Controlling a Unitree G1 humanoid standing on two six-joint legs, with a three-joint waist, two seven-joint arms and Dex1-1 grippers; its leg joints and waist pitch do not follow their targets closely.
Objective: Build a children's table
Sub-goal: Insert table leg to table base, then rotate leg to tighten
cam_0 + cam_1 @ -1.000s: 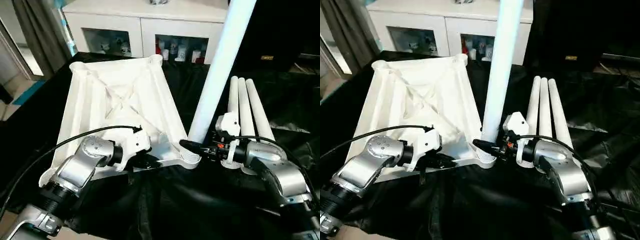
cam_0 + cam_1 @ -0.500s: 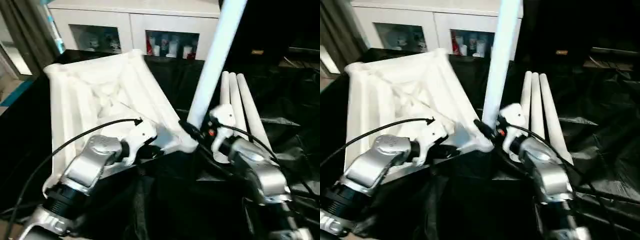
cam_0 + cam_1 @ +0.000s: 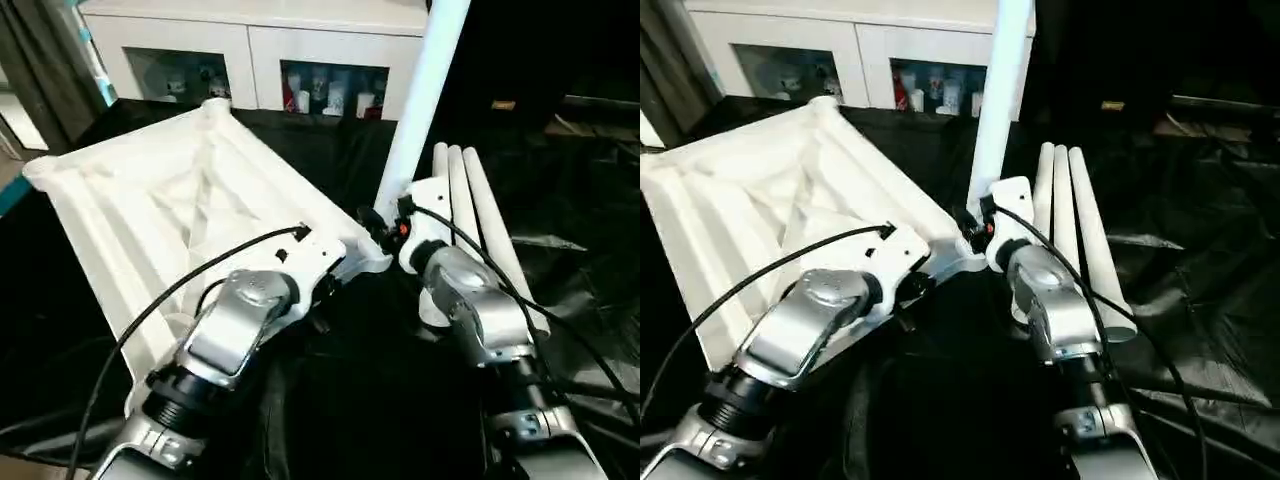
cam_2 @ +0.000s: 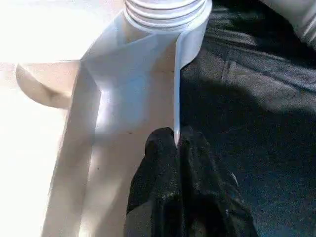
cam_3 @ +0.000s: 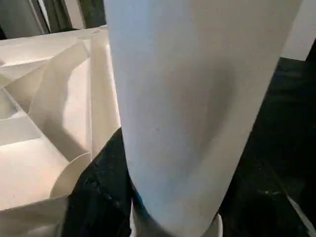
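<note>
The children's table top lies upside down on the black cloth, white and ribbed. One white leg stands upright in the threaded socket of its near right corner. My right gripper is shut around the foot of that leg, with a black finger against its side. Just beside that corner, my left gripper is shut on the thin rim of the top. Three more legs lie side by side on the cloth to the right.
A white glass-door cabinet stands behind the work table. Crumpled black cloth covers the table in front and to the right. A black cable loops over my left forearm.
The table top has swung round, its legged corner moving away from me, with both grippers still holding on. My arms have stretched forward, and the camera has shifted too.
</note>
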